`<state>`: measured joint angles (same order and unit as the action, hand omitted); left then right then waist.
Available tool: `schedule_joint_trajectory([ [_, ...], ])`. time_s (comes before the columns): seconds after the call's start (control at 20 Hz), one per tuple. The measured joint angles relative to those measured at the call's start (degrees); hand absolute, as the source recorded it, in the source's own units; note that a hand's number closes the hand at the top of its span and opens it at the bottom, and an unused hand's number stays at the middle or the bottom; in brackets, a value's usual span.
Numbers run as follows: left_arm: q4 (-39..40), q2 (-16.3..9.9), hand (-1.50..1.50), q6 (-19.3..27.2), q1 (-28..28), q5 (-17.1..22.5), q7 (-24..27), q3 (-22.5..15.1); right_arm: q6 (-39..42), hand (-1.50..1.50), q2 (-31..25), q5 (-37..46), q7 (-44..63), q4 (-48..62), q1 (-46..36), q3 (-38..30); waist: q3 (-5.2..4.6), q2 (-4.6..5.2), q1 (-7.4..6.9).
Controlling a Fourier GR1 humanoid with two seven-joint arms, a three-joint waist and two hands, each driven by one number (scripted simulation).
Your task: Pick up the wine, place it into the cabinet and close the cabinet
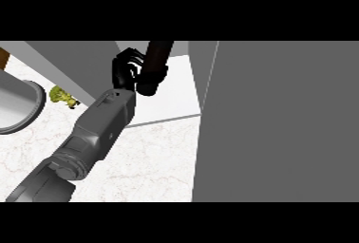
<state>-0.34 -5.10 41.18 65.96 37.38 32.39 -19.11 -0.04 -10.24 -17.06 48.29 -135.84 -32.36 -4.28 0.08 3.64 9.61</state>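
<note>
Counter (pixel 140 166): nearest you — pale marbled stone, running from the near edge up to the cabinet's white shelf.
Forearm: one grey forearm comes in from the near left and slants far-right; only this one arm shows, and you cannot tell from this view which side it belongs to.
Cabinet door (pixel 280 123): one broad grey panel fills the right side, standing open just right of the shelf.
Container (pixel 17 107): one grey cylinder at the left edge, with one small yellow-green object (pixel 63 96) just right of it.
Shelf (pixel 175 95): white floor of the cabinet, beyond the counter's edge.
Hand (pixel 126 69): black fingers curled round the wine from its left side.
Wine (pixel 155 66): one dark bottle, held over the shelf, its long axis running near to far with a slight lean.
Key relation: the bottle is already above the shelf — judge the drop short, with the door to its right.
</note>
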Motion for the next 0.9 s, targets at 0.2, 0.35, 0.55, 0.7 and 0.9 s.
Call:
schedule_joint_trajectory([
  [0.2,-0.5,-0.1,1.50,1.7,-0.6,-1.2,-0.8,-1.0,0.3,-1.50,0.2,0.0,-0.4,0.0,0.0,0.4,-0.02,0.15,0.20],
  [0.35,-0.6,-0.1,-1.50,0.9,-1.0,-1.6,-1.5,-1.4,0.3,-1.50,0.2,0.0,-0.5,0.0,-0.6,0.6,-0.10,0.25,0.33],
  [0.55,-0.7,-0.1,-1.50,-0.2,-1.0,-1.4,-2.6,-1.2,0.2,-1.50,0.3,-0.1,-0.4,0.1,-0.7,0.7,-0.14,0.22,0.31],
  [0.7,-0.8,-0.2,-1.50,-0.9,-1.0,-1.1,-3.3,-0.9,0.0,-1.50,0.6,0.0,-0.6,0.1,-0.8,0.9,-0.13,0.28,0.24],
  [0.9,-0.9,-0.2,-1.50,-1.5,-0.9,-1.0,-3.8,-0.7,0.3,-1.50,0.7,-0.1,-0.7,0.1,-0.5,1.2,-0.13,0.30,0.20],
])
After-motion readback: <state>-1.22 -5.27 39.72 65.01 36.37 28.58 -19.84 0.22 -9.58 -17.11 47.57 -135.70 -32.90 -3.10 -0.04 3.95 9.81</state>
